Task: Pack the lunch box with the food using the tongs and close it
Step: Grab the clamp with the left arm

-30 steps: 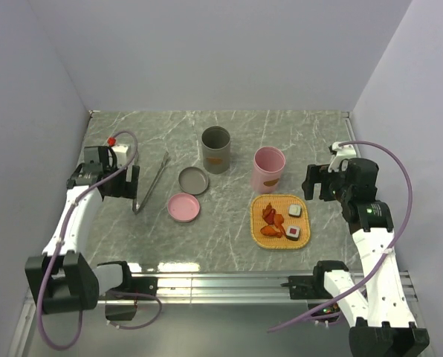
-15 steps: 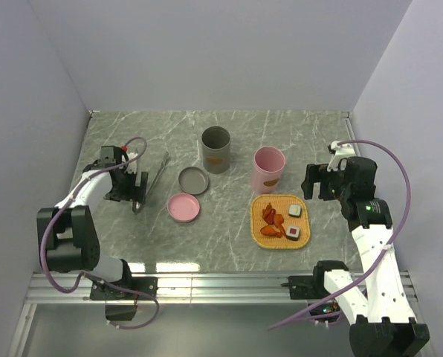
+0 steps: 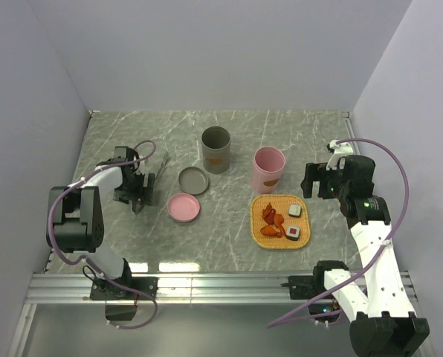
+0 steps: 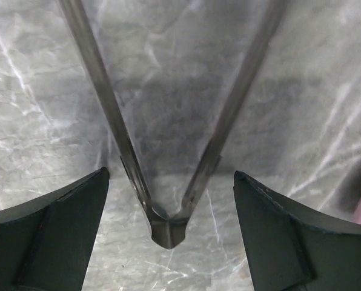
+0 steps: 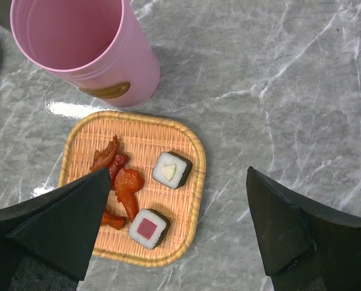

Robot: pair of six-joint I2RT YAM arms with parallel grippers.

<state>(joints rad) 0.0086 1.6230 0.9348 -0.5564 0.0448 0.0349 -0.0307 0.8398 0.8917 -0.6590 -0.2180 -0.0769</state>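
Since the earlier frame the left arm has folded in and come down over the tongs [image 4: 166,229], while the right arm has barely shifted. Seen from the left wrist, the left end effector [image 4: 168,200] stands wide, one finger on each side of the tongs' joined end and touching neither of the two thin arms, which spread away across the marble worktop [image 3: 281,134]. The tongs lie flat at the left of the worktop, left of a grey lid [image 3: 192,180] and a pink lid [image 3: 183,207]. The right end effector [image 3: 316,181] hangs wide and empty above the woven tray [image 5: 189,224]. On that tray lie two sushi rolls [image 5: 172,170] [image 5: 147,228] and the orange-red fried chunks [image 5: 123,185]. An open pink container [image 5: 89,42] stands just behind the tray, with an open grey container [image 3: 215,149] to its left.
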